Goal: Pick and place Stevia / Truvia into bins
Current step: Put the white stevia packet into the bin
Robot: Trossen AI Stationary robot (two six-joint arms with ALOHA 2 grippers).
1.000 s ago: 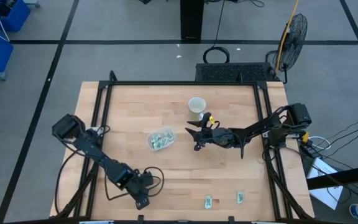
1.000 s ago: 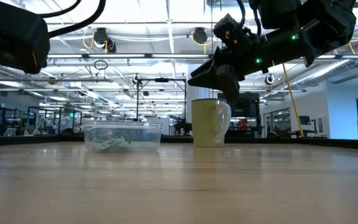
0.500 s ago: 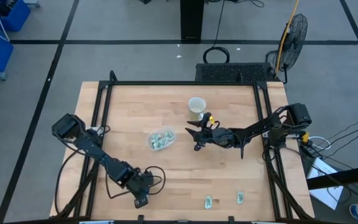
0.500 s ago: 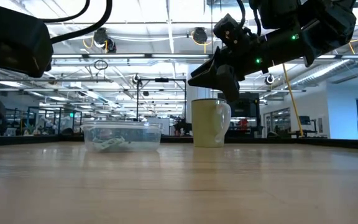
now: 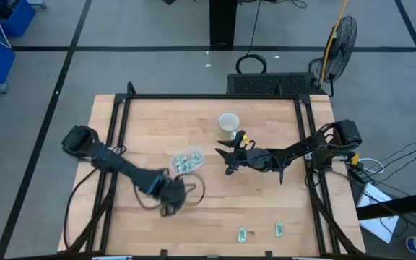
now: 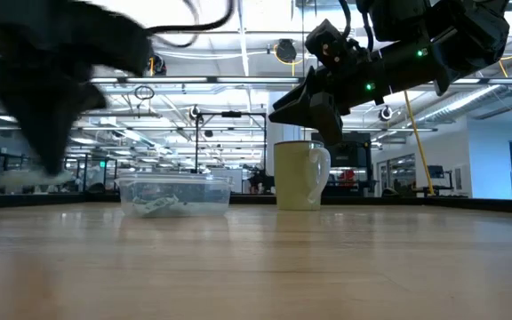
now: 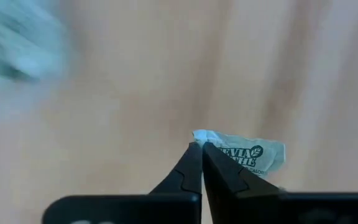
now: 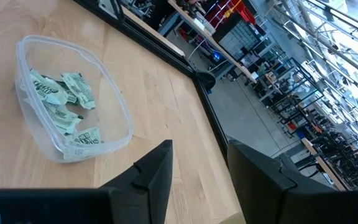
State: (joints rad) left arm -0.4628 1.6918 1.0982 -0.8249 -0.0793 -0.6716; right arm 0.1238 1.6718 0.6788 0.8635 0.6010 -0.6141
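Left gripper (image 7: pixel 201 149) is clamped on a Stevia packet (image 7: pixel 250 155) by its corner, just near of the clear bin (image 5: pixel 187 161). Paper-light and floppy, so pinching an edge should work. Right gripper (image 5: pixel 230 160), fingers apart, hovers beside the mug (image 5: pixel 228 123). Two packets (image 5: pixel 243 233) sit at the near edge.

- The bin (image 5: pixel 187 161) sits near the middle of the surface (image 5: pixel 266 209), with several Stevia packets (image 8: pixel 61 106) lying inside it.
- The mug (image 5: pixel 228 123) stands behind and to the right of the bin, well apart from it.
- Two loose packets (image 5: pixel 243 234) lie near the front edge, right of centre.
- The left gripper (image 5: pixel 169 207) is in front of the bin, pinching a packet (image 7: pixel 253 154).
- The right gripper (image 5: pixel 226 160) hangs right of the bin, in front of the mug.
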